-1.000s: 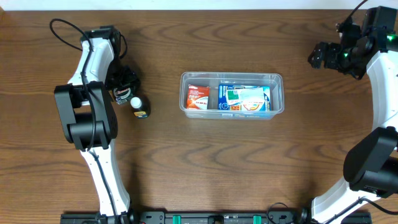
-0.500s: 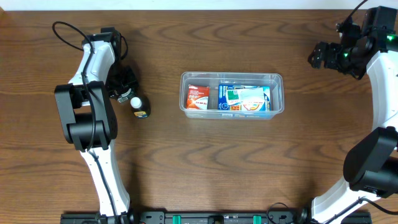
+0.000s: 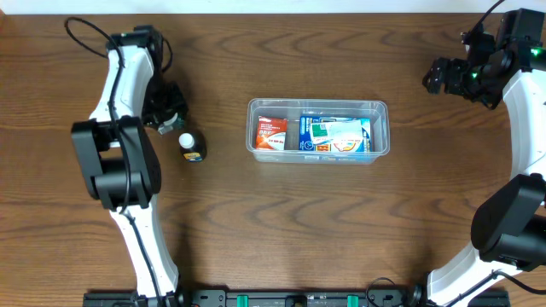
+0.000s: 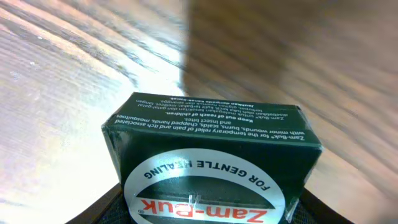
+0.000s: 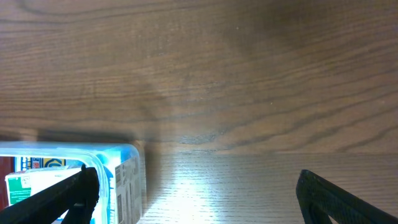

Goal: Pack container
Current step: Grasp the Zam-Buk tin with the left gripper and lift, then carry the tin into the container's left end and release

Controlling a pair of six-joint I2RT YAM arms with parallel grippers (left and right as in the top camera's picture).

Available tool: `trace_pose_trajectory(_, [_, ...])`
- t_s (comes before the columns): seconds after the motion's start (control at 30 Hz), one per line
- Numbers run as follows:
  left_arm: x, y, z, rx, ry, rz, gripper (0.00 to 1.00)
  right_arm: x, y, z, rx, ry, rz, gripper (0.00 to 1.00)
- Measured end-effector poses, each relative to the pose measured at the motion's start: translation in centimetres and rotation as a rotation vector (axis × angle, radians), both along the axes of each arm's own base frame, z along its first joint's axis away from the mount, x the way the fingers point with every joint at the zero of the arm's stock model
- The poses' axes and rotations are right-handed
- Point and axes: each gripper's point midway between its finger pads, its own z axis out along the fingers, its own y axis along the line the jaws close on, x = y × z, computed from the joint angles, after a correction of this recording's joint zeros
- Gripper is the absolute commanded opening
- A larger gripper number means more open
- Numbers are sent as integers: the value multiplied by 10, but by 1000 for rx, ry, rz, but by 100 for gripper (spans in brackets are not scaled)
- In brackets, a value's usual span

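The clear plastic container [image 3: 380,109] sits mid-table. It holds a red packet [image 3: 270,134] at its left end and a blue-and-white carton [image 3: 335,135] to the right. My left gripper [image 3: 164,118] is left of the container and is shut on a dark green Zam-Buk box [image 4: 211,134], which fills the left wrist view between the fingers [image 4: 208,214]. My right gripper [image 3: 435,78] is open and empty, far right and behind the container. In the right wrist view its fingers [image 5: 196,199] are wide apart, with the container's end [image 5: 127,180] at lower left.
A small dark bottle with a white cap [image 3: 189,146] stands on the wood table [image 3: 281,222], just right of and in front of my left gripper, between it and the container. Cables trail behind the left arm at the far left.
My left gripper has drawn back a little from the bottle toward the far edge, with the box in it. The bottle, the container and the right arm have not moved.
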Motion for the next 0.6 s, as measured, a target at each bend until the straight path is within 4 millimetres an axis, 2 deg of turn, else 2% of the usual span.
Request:
trace_pose_trajectory(0.1, [4,-23,45,-39,-106,-51,31,0,0,0,0,0,0,99])
trace_pose_trajectory(0.2, [-2,-53,91,-69,-193,-119,32,0,0,0,0,0,0,99])
trace_pose_trajectory(0.3, [-17,-89,120,-93,-232,-216,32,0,0,0,0,0,0,99])
trace_pose_trajectory(0.4, [-31,-126,125,-113,-220,-311,32,0,0,0,0,0,0,99])
trace_pose_trajectory(0.6, [-52,-192,103,-126,-155,-477,32,0,0,0,0,0,0,99])
